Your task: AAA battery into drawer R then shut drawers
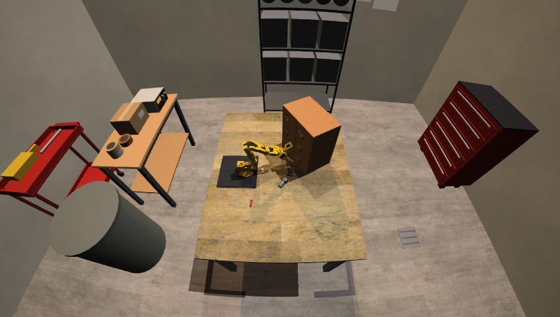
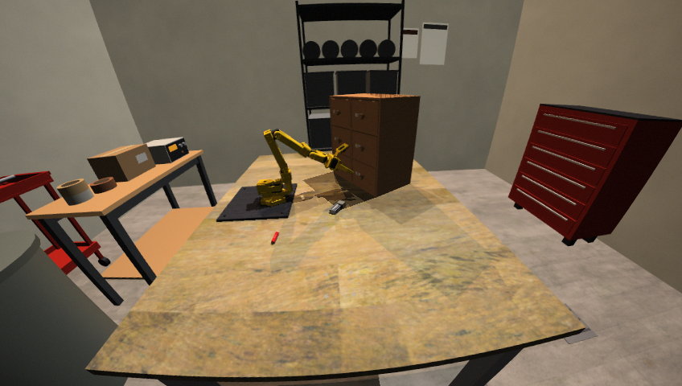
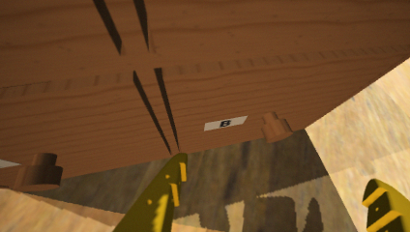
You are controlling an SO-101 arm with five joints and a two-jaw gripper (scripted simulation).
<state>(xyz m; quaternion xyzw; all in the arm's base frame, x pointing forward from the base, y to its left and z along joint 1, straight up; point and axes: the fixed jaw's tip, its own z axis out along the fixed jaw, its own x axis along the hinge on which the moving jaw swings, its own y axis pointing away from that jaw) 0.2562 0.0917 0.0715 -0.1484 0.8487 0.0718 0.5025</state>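
Observation:
The brown wooden chest (image 1: 312, 131) stands upright at the back right of the table, with its drawers shut; it also shows in the exterior view (image 2: 373, 138). My gripper (image 1: 288, 150) is half open and empty, close in front of the chest's lower drawers. In the wrist view the fingers point at a bottom drawer labelled B (image 3: 224, 123), near its knob (image 3: 277, 128). I see no label R. A small red cylinder (image 1: 250, 202) (image 2: 274, 236), probably the AAA battery, lies on the table in front of the arm's base.
A small grey block-like object (image 1: 282, 181) (image 2: 336, 207) lies on the table just in front of the chest's corner. The arm stands on a black base plate (image 1: 238, 176). A second drawer knob (image 3: 41, 169) shows at the left of the wrist view.

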